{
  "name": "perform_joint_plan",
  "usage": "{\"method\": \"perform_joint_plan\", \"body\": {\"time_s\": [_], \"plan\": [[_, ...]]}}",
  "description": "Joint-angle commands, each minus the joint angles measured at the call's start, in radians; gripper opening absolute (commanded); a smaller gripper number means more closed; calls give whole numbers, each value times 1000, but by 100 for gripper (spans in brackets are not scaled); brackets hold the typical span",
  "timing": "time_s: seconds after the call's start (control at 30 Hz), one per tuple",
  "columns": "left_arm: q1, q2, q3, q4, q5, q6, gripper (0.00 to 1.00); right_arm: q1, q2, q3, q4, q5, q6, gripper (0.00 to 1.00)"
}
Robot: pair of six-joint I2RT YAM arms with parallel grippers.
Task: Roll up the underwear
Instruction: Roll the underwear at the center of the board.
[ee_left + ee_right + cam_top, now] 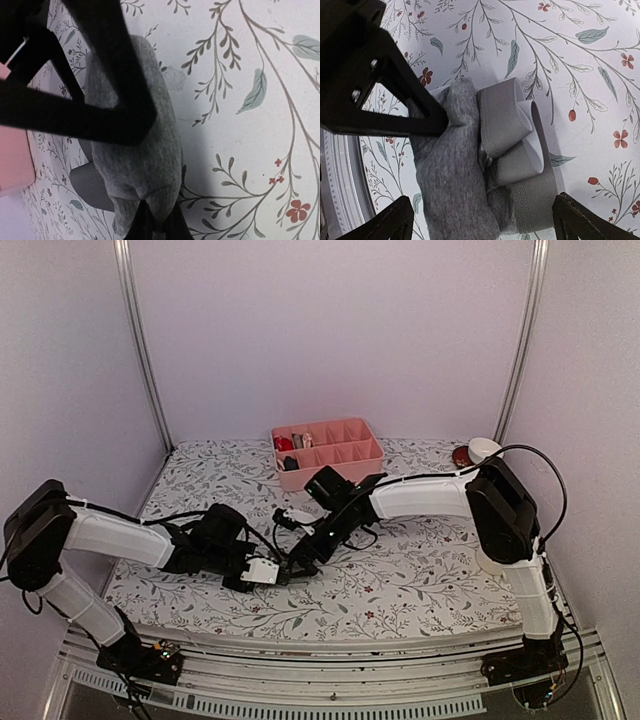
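Observation:
The grey briefs [452, 170] lie bunched in a loose roll on the floral table, their pale waistband [512, 125] curled beside the cloth. My left gripper [156, 227] is shut on one end of the grey cloth [140, 165]. My right gripper [485, 222] is open, with one fingertip [395, 220] on each side of the bundle. In the top view both grippers, left [272, 573] and right [300, 558], meet near the table's front middle and hide the briefs. The boxer-briefs do not show clearly.
A pink divided tray [325, 472] with small items stands at the back centre. A red and white object [478, 451] sits at the back right. The table's front edge is close.

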Motion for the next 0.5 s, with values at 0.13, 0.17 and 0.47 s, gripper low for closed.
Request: {"method": "perform_joint_plan", "body": {"time_s": [0.13, 0.17, 0.47], "plan": [[94, 83, 160, -318, 180, -13, 0, -11, -105, -64, 72, -1, -24, 99], [101, 96, 188, -346, 195, -13, 0, -14, -95, -54, 65, -3, -20, 99], [121, 153, 271, -434, 232, -22, 0, -23, 35, 85, -1, -39, -10, 99]]}}
